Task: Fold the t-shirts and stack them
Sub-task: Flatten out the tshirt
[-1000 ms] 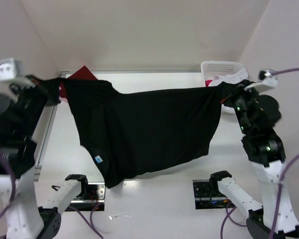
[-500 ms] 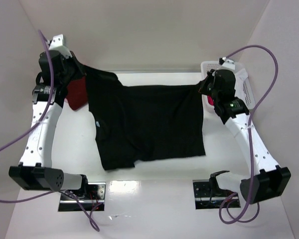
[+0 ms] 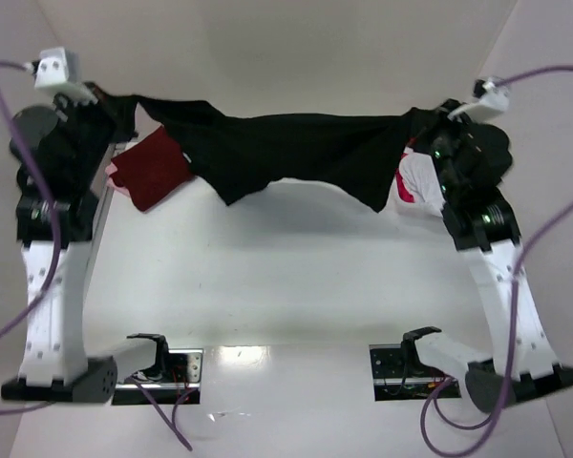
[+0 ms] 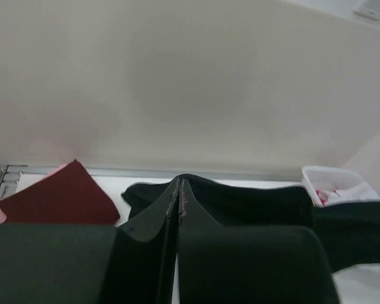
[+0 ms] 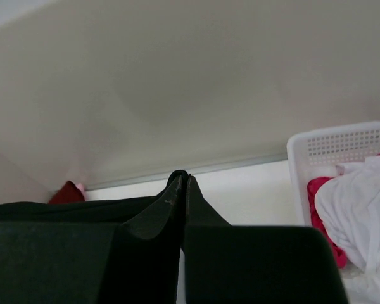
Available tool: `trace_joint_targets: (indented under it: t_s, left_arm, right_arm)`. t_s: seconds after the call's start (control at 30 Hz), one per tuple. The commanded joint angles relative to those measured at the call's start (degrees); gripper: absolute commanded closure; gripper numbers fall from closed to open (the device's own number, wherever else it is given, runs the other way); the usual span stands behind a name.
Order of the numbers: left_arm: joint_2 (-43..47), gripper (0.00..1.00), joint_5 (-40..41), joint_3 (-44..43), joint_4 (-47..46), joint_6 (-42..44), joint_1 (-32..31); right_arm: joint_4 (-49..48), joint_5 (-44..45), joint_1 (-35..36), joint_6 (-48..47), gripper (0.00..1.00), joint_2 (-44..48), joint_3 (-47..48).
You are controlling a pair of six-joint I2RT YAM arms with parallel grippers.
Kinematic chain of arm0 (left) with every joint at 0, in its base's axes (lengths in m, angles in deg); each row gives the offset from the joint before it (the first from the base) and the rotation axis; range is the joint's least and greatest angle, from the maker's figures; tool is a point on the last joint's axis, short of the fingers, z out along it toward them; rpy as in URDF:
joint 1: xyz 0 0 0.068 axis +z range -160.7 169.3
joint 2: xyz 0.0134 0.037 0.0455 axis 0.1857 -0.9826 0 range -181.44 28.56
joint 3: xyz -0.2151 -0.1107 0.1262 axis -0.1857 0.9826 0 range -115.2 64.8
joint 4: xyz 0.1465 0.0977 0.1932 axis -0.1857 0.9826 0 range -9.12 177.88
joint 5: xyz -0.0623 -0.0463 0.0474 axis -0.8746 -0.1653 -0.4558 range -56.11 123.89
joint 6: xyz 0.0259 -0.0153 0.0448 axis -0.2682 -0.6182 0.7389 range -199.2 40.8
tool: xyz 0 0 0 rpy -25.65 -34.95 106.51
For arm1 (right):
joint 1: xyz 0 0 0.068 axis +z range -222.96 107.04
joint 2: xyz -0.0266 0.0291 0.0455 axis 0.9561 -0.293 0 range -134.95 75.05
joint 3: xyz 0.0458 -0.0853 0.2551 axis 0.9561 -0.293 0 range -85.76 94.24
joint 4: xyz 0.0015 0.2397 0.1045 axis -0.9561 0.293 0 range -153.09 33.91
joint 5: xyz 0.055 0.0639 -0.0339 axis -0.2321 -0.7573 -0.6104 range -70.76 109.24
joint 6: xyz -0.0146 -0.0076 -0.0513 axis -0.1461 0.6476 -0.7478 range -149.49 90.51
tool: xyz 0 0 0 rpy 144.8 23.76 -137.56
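- Top view: black t-shirt (image 3: 296, 153) strung in air above far edge of table (image 3: 286, 286), approx. corner to corner, middle sagging. Left gripper (image 3: 124, 101) & right gripper (image 3: 424, 122) each pinched shut on one end. Dark red t-shirt (image 3: 153, 170) lies flat at far-left corner.
- Left wrist: jaws pressed tight together; black cloth runs off toward basket (image 4: 332, 180) at far-right corner.
- Right wrist: jaws closed likewise; white t-shirt (image 5: 358, 196) in basket.
- Handling (judged): fabric soft, light, no stiffness. Hold at shoulder/hem corners and keep taut, else it bunches.
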Motion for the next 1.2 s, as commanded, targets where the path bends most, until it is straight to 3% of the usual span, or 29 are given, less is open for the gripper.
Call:
trace_joint_targets:
  t_s: [0.0,0.17,0.4,0.5,0.67,1.03,1.17]
  left_arm:
    - [16.45,1.0,0.27,3.79,-0.43,2.03,-0.62]
    - [32.82,1.0,4.85,8.24,2.89,-0.07,-1.15]
    - [35.81,1.0,9.87,2.46,7.31,0.63,-1.15]
    - [35.45,1.0,10.83,3.62,7.31,0.63,-1.15]
    - [32.55,1.0,8.79,14.77,2.91,-0.71,-1.15]
    - [27.35,1.0,6.08,39.35,-5.95,-3.42,-1.15]
    - [23.13,0.99,7.41,44.96,-11.96,-4.05,-1.15]
  right_arm:
    - [1.5,0.3,0.08,-1.42,1.0,13.79,-1.44]
    - [6.59,-3.17,0.6,-1.42,1.0,22.68,2.57]
    - [8.88,-5.55,1.13,-0.26,1.0,23.92,5.82]
    - [9.5,-5.04,1.13,1.57,1.0,25.19,0.34]
    - [8.25,-1.69,1.13,3.68,1.0,25.36,-11.47]
    - [-2.53,-2.56,1.13,11.41,1.0,19.07,-37.4]
    - [-5.52,0.64,1.75,11.54,1.0,13.87,-40.62]
